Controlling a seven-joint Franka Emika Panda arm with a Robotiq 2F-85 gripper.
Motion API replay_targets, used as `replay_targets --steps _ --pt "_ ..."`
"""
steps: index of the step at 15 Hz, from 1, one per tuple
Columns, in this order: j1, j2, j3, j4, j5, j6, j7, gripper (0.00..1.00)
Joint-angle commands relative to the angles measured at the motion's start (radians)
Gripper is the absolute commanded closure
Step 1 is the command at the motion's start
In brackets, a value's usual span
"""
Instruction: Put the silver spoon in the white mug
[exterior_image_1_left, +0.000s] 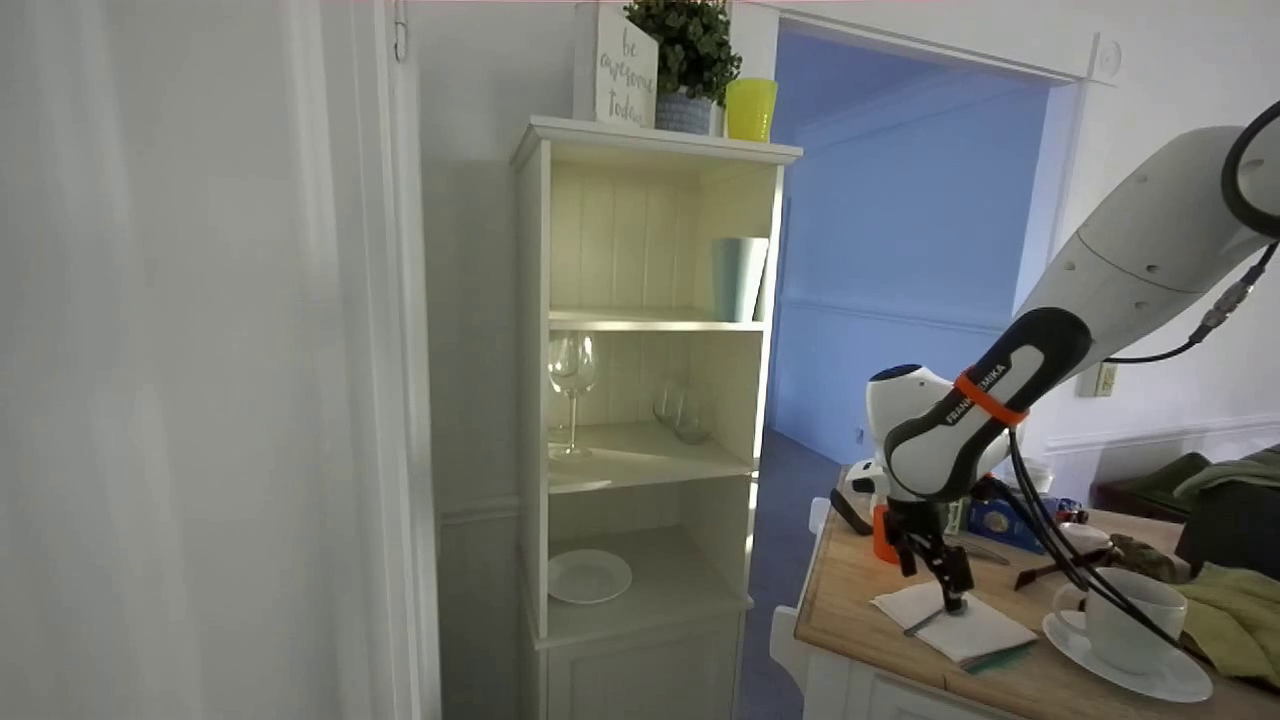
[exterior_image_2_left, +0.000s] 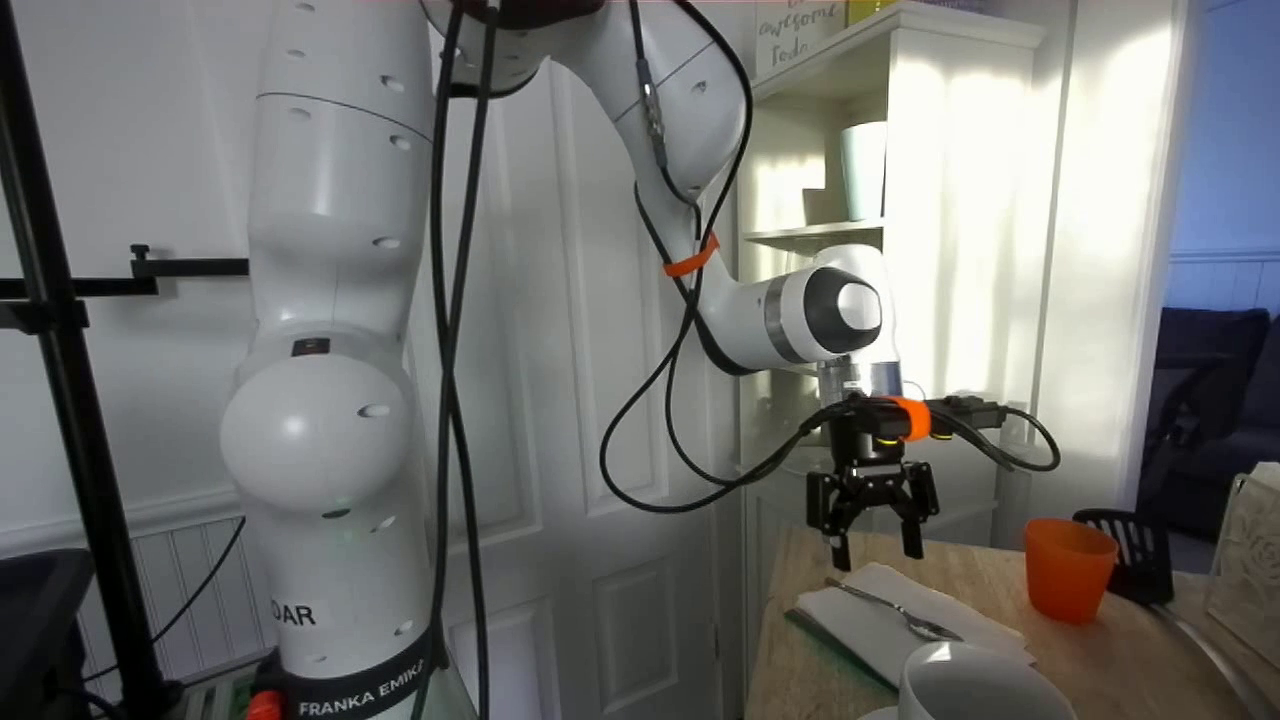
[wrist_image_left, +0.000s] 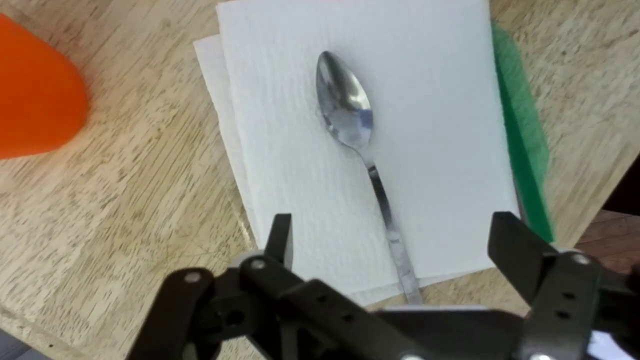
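The hand hangs above the white napkin, its jaws standing wide apart. Beneath it, the silver spoon lies on the napkin, bowl well inside its edges and handle tip reaching slightly past one of them. A green layer sticks out from under the napkin along another edge. The white mug stands upright on a saucer just beside the napkin. On the bench, an orange cup stands apart from the napkin, on the side opposite the green layer.
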Motion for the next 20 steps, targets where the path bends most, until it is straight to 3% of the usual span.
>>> replay_targets --steps 1,14,18,20 --pt "-0.013 0.042 0.01 -0.007 -0.084 0.076 0.051 0.0" --pt "0.024 0.064 0.014 -0.067 -0.329 0.095 0.277 0.0" --pt "0.021 0.045 0.028 -0.083 -0.405 0.098 0.339 0.09" --pt "0.019 0.03 0.035 -0.094 -0.434 0.096 0.365 0.04"
